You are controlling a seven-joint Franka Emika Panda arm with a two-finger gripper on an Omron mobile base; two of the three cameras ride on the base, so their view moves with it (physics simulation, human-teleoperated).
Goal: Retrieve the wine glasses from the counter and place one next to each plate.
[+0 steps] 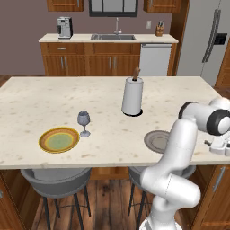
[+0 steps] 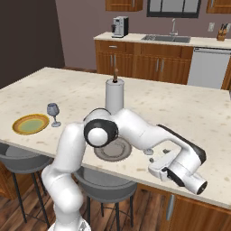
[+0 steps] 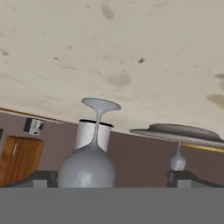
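Beside the grey plate (image 2: 113,151) on the island desk, the tool (image 3: 111,177) stands wide open just short of one wine glass (image 3: 89,168); another wine glass (image 1: 83,123) stands beside the orange-rimmed plate (image 1: 59,139).

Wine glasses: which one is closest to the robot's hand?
The wine glass just ahead of the open gripper's tips, near the grey plate. The other glass stands far off beside the orange-rimmed plate.
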